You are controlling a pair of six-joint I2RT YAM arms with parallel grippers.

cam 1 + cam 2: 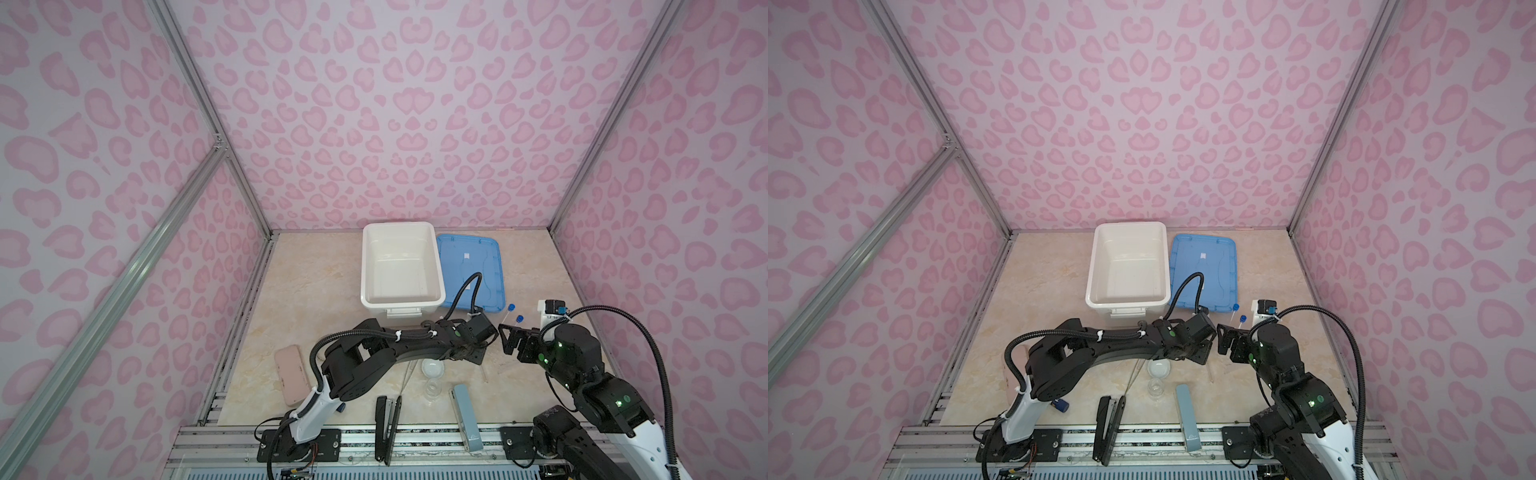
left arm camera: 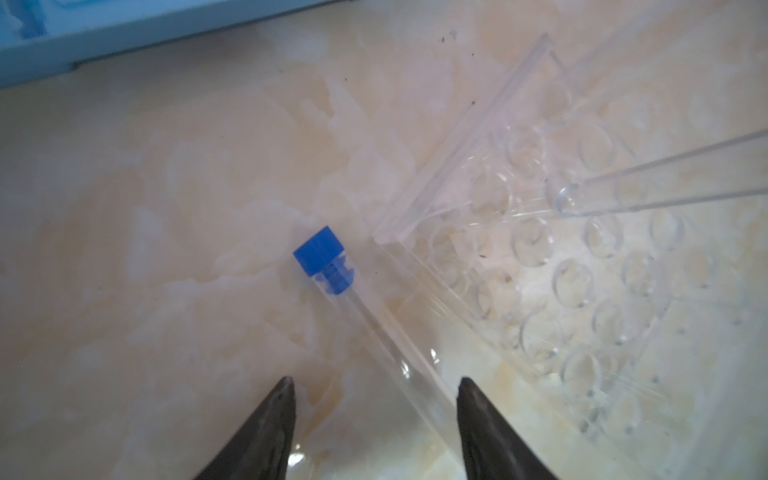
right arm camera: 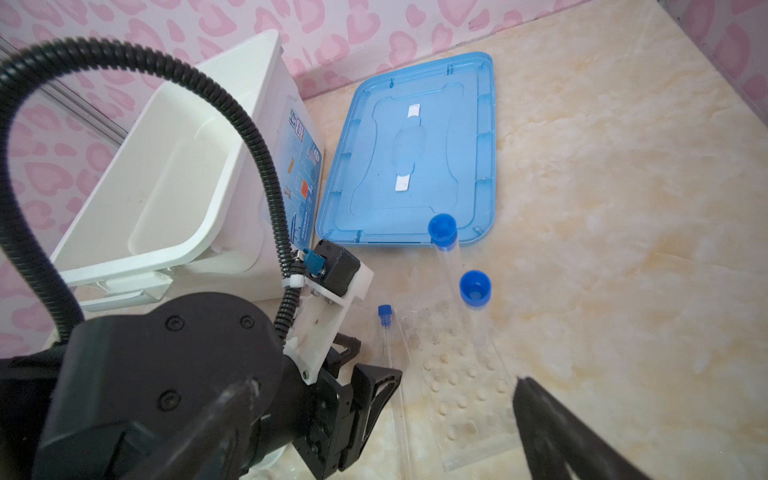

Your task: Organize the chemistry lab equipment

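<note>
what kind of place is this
Probably a staged robot test cell, not a real lab: pink heart-print walls on aluminium framing, left arm and right arm mounted on a rail, white bin, blue-capped tubes.

The bin [image 1: 364, 266] sits at the back of the surface [image 1: 299, 291], the lid [image 1: 469, 257] flat just to its right. In front of the lid lies the rack [image 3: 461, 374] — two tubes [image 3: 475, 289] stand in it, and a third tube [image 3: 390, 353] lies beside its left edge. Nearer the front, the dish [image 1: 431, 368] sits just behind the beaker [image 1: 433, 390], which lies between the left stapler [image 1: 386, 428] and right stapler [image 1: 465, 415]; a case [image 1: 291, 374] lies far left.
</note>
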